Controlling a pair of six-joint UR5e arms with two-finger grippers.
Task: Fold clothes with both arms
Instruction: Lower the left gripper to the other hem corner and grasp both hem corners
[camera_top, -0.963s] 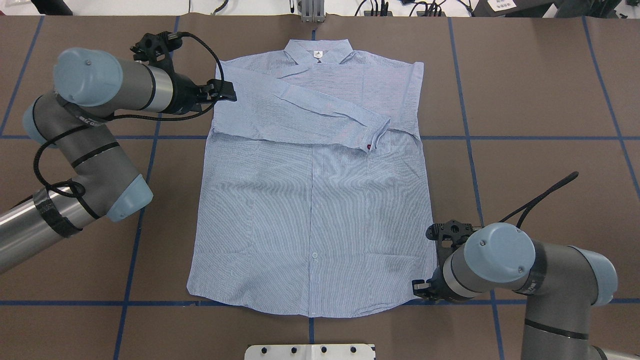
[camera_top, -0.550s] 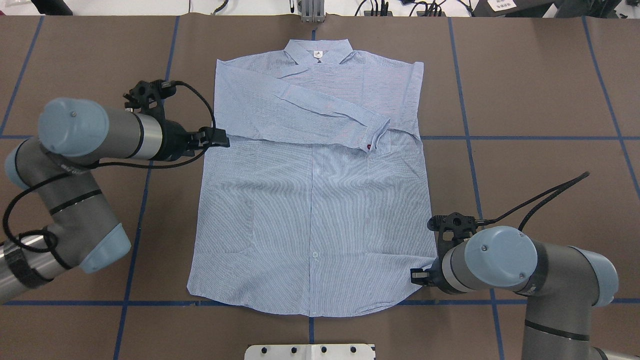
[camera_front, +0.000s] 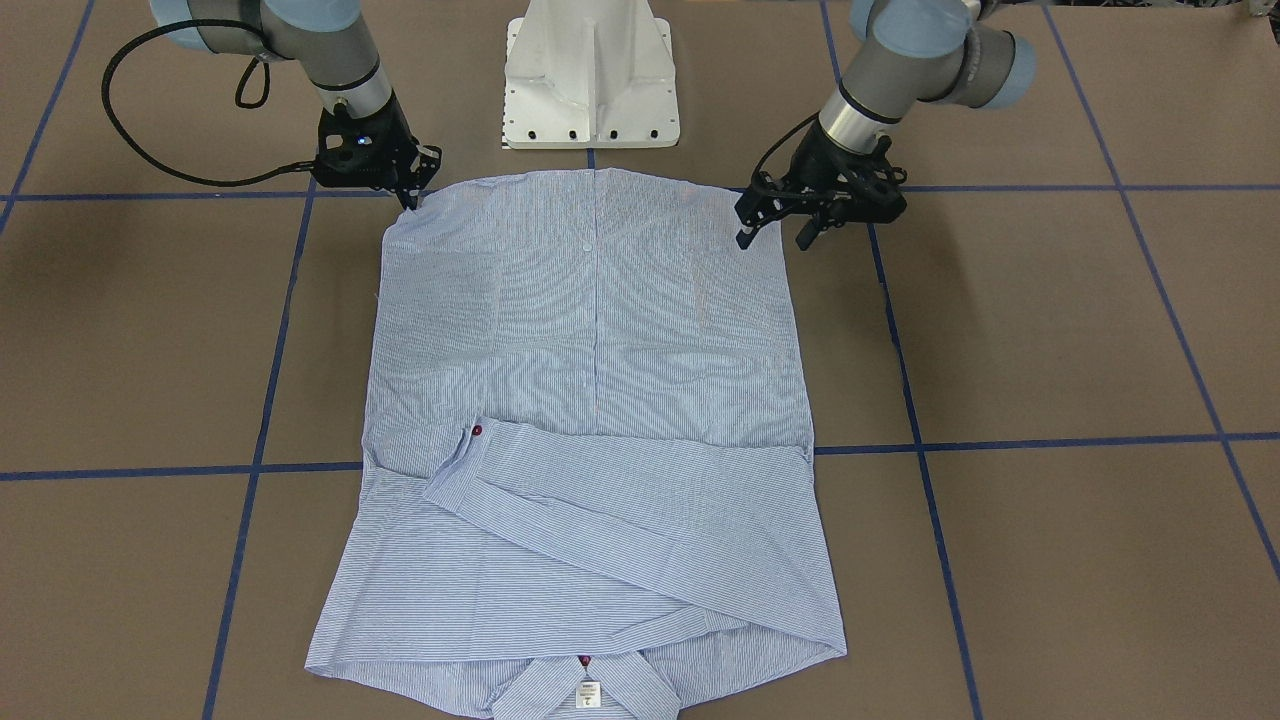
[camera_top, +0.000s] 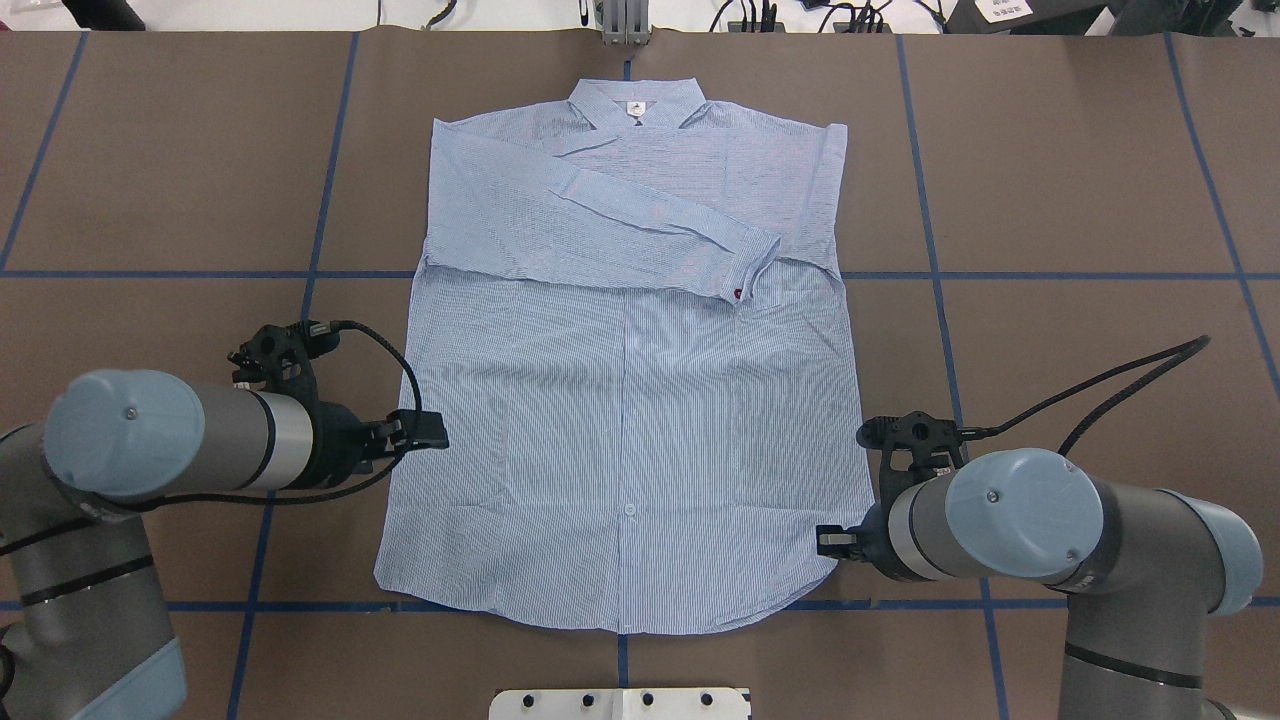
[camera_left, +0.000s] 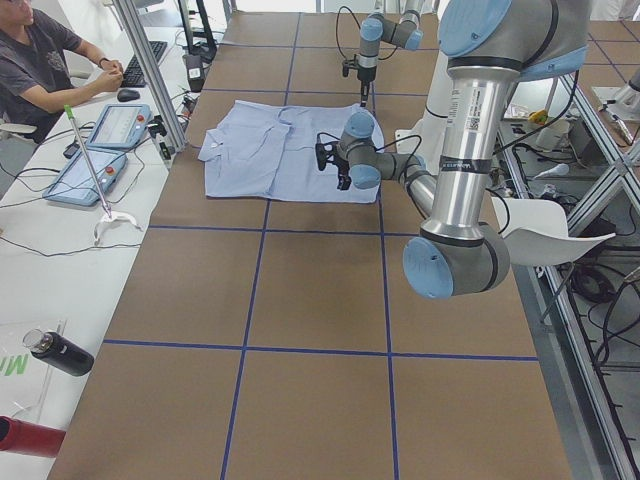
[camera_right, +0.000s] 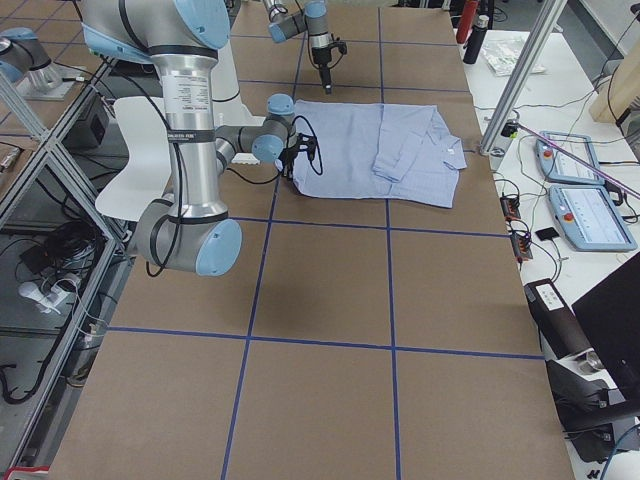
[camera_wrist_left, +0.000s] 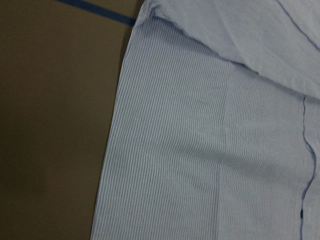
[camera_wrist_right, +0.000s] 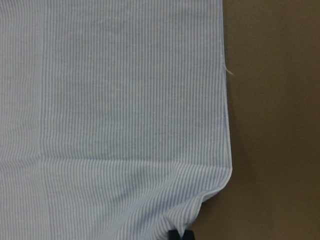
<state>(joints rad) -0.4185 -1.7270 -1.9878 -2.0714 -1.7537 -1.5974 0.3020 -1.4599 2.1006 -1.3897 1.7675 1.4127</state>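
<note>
Shirt (camera_top: 620, 420) flat on table (camera_top: 1050, 200), sleeve across chest, collar far from robot. Thin cloth: light, limp, will sag. Right gripper (camera_front: 410, 198) looks clamped on hem corner; left gripper (camera_front: 772, 232) fingers apart above opposite side edge. Grab other hem corner.

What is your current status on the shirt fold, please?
Left gripper open over shirt's side edge, holding nothing. Right gripper shut on hem corner. Shirt flat, sleeve folded across chest. Nothing seen in the way.

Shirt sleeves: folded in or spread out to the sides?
Folded in. One sleeve lies diagonally across the chest of the shirt; none sticks out sideways. The body lies flat, unfolded.
</note>
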